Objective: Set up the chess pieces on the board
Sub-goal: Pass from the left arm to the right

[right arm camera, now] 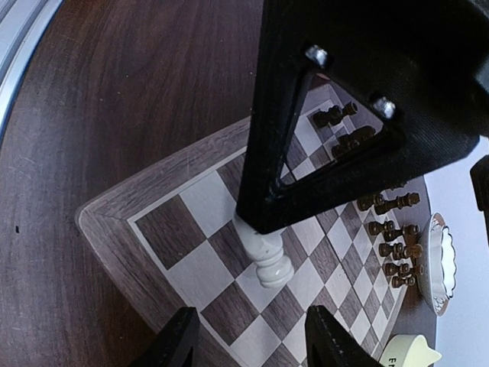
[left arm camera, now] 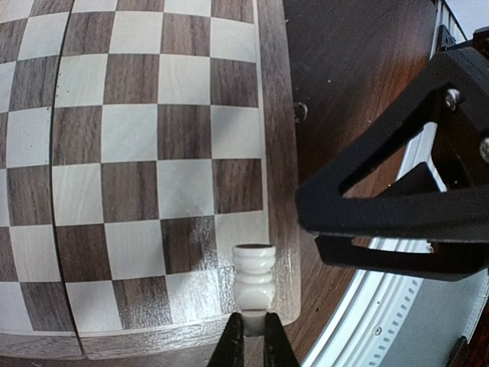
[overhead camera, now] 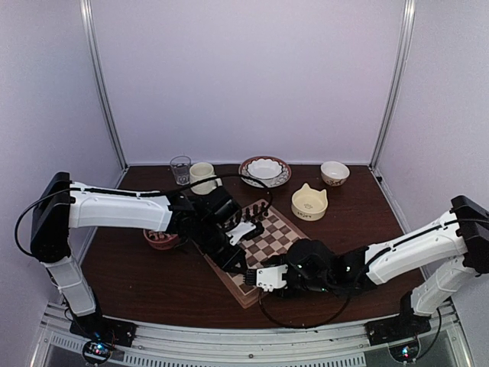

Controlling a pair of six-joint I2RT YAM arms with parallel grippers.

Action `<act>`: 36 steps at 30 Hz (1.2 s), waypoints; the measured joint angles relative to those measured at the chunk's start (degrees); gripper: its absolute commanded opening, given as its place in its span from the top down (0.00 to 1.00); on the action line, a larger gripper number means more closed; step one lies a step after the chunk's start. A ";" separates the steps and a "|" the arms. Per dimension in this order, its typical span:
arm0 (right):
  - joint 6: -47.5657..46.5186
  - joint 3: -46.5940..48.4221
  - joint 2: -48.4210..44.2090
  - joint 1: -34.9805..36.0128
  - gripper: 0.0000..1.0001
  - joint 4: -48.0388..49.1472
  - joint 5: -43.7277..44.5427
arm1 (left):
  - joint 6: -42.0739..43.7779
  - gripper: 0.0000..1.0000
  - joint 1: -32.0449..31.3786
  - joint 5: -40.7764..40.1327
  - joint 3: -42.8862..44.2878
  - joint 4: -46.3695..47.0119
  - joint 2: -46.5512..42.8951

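The board [overhead camera: 269, 243] lies at an angle in the middle of the table, with dark pieces [overhead camera: 256, 211] along its far side. My left gripper [left arm camera: 253, 345] is shut on the top of a cream-white chess piece [left arm camera: 254, 279], base down over a square near the board's [left arm camera: 137, 153] near corner. I cannot tell whether the base touches the wood. In the right wrist view the same chess piece [right arm camera: 269, 260] hangs from the left gripper's black fingers [right arm camera: 321, 130]. My right gripper [right arm camera: 248, 344] stands open just short of it, nothing between its fingers.
Along the back stand a glass [overhead camera: 180, 168], a cream cup [overhead camera: 202, 176], a bowl on a patterned plate [overhead camera: 264, 170] and a small bowl [overhead camera: 335, 173]. A cat-eared bowl [overhead camera: 309, 203] sits right of the board. A reddish bowl [overhead camera: 160, 239] lies under the left arm.
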 measured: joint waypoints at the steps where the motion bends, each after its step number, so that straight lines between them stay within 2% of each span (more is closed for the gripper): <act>1: -0.74 0.00 0.39 0.33 0.49 0.74 0.74 | -0.02 0.95 0.00 0.39 0.00 0.02 0.00; 12: -4.61 2.14 5.51 3.19 0.53 4.76 7.43 | -0.44 0.95 0.00 2.43 0.09 -0.02 0.09; 22: -4.42 4.17 7.19 3.34 0.60 5.42 8.50 | -0.44 0.95 0.02 3.30 0.85 -0.07 1.03; 30: -4.17 6.49 10.71 3.56 0.76 4.33 9.27 | -0.42 0.94 0.04 3.37 1.07 -0.33 1.46; 33: -3.69 6.58 10.95 3.56 0.83 3.89 9.46 | -0.31 0.89 0.02 3.17 1.07 -0.44 1.53; 36: -3.37 6.56 10.97 3.56 0.88 3.56 9.57 | -0.35 0.73 0.02 2.78 1.07 -0.46 1.51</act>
